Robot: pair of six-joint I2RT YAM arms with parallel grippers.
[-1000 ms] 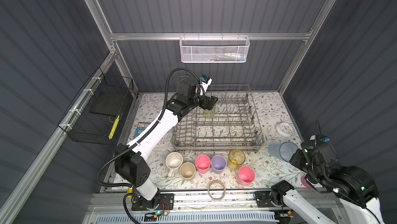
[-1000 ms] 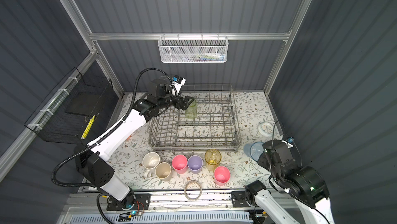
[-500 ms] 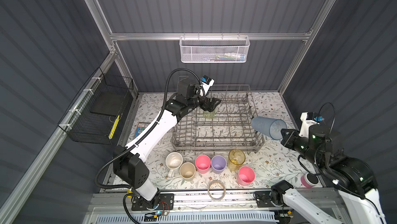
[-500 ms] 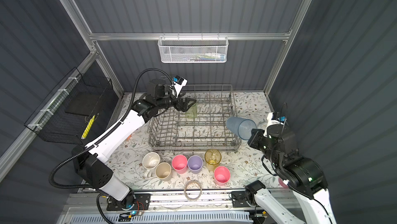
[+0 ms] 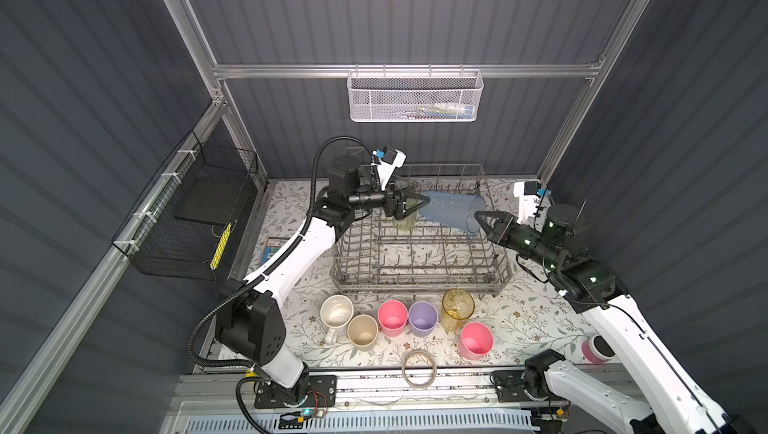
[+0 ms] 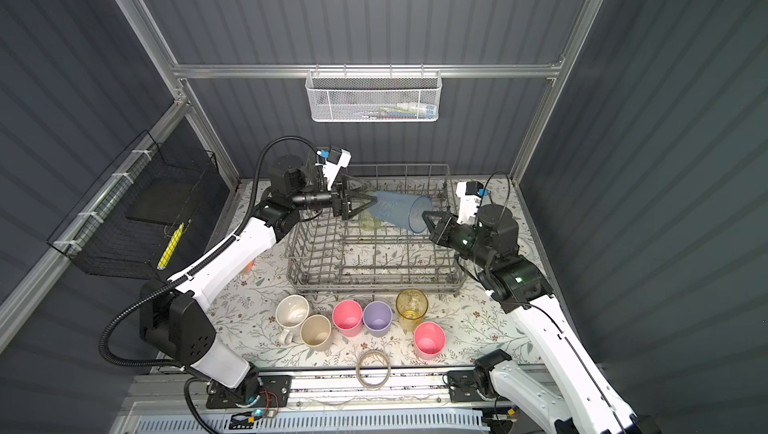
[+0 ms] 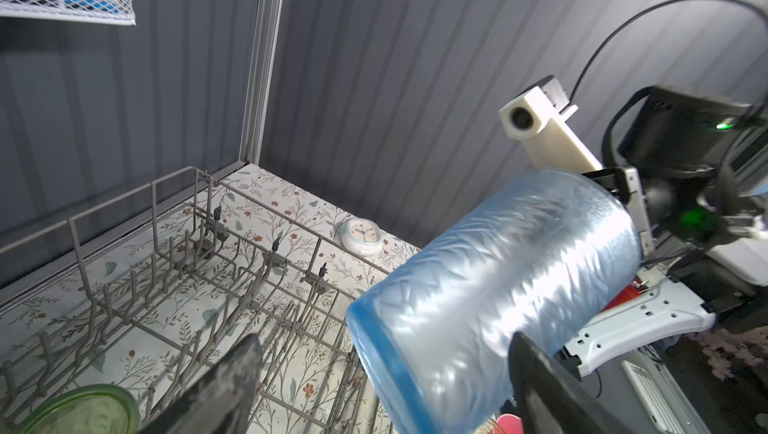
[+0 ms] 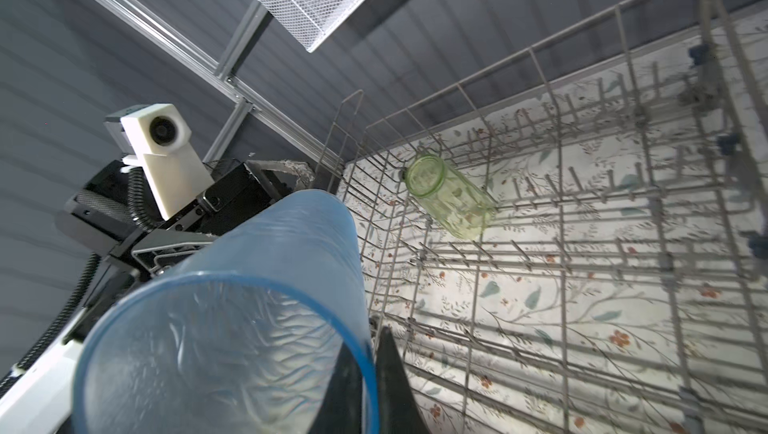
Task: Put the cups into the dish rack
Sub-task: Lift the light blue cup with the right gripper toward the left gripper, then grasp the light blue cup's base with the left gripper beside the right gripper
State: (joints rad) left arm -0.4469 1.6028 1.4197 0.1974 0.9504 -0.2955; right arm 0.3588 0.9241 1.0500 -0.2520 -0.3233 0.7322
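Observation:
My right gripper (image 5: 478,216) (image 8: 372,353) is shut on the rim of the see-through blue tumbler (image 5: 451,211) (image 6: 399,211) (image 8: 249,286). It holds the tumbler on its side above the far part of the grey wire dish rack (image 5: 415,282) (image 6: 374,282). My left gripper (image 5: 419,203) (image 7: 384,344) is open, its jaws wide on either side of the tumbler's base (image 7: 490,299). A green tumbler (image 5: 401,223) (image 8: 451,197) stands in the rack below. In front of the rack stand a white mug (image 5: 336,313) and beige (image 5: 363,330), pink (image 5: 392,317), lilac (image 5: 422,317), amber (image 5: 458,307) and pink (image 5: 476,340) cups.
A tape ring (image 5: 419,374) lies at the table's front edge and a squat pink-white round thing (image 5: 596,348) at the front right. A small white clock (image 7: 360,236) sits right of the rack. A white mesh basket (image 5: 415,97) hangs on the back wall, a black wire basket (image 5: 191,219) on the left wall.
My right arm has lifted the blue tumbler from the table's right side over the rack, toward the left gripper. The left gripper has swung from the green tumbler to face it.

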